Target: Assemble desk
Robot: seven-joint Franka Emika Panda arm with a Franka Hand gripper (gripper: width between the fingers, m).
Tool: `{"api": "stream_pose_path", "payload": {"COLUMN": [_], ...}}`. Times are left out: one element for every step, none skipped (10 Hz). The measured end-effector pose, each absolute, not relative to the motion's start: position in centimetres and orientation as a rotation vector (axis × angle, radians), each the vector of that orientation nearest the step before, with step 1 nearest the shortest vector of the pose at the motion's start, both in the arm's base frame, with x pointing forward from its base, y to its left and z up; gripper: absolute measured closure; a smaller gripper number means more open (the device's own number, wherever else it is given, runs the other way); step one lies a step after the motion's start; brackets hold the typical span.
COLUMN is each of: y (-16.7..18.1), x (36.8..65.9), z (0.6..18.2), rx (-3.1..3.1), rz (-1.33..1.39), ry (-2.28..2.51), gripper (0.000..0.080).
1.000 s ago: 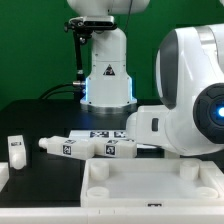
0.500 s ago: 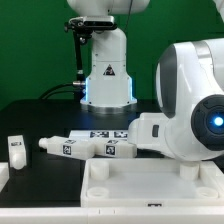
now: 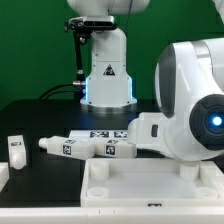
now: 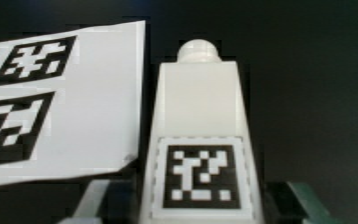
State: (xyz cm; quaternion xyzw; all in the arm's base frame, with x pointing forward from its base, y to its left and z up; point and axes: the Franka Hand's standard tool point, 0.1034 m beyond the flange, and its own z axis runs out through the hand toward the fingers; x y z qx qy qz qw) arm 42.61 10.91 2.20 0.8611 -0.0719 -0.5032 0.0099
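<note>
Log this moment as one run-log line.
phase: grasp | gripper: jaws closed on white desk leg | white desk leg: lying flat beside marker board

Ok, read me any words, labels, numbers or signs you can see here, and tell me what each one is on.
No words or numbers are readable.
Triangular sign on the robot base: too small to read.
Square black-and-white tags on the legs and the marker board: patterns only, no lettering.
</note>
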Motion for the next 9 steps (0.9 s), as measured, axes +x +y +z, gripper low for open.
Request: {"api": "stream_pose_path", "payload": {"y": [10.3, 9.8, 9.5, 9.2, 9.5, 9.7, 9.8, 9.4, 8.5], "x": [43.8, 45.7, 47.0, 47.1, 47.6, 48.0, 48.5, 50.4, 54.4], "z": [4.8, 7.5, 9.3, 10.0, 9.7, 9.7, 10.2, 11.6, 13.5], "rx": [2.692, 2.727, 2.771, 2.775, 2.828, 2.876, 2.925, 3.001, 3.138], "rz": [-1.579, -1.538, -1.446, -1.389, -1.291, -1.199, -1.115, -1.052, -0.824], "ry": [-0.232, -0.232, -0.210, -0.183, -0.182, -0.186, -0.182, -0.145, -0.116], "gripper": [0.0512, 0.0512, 0.0512, 0.0512, 0.0512, 0.0512, 0.0512, 0.0512, 0.0512]}}
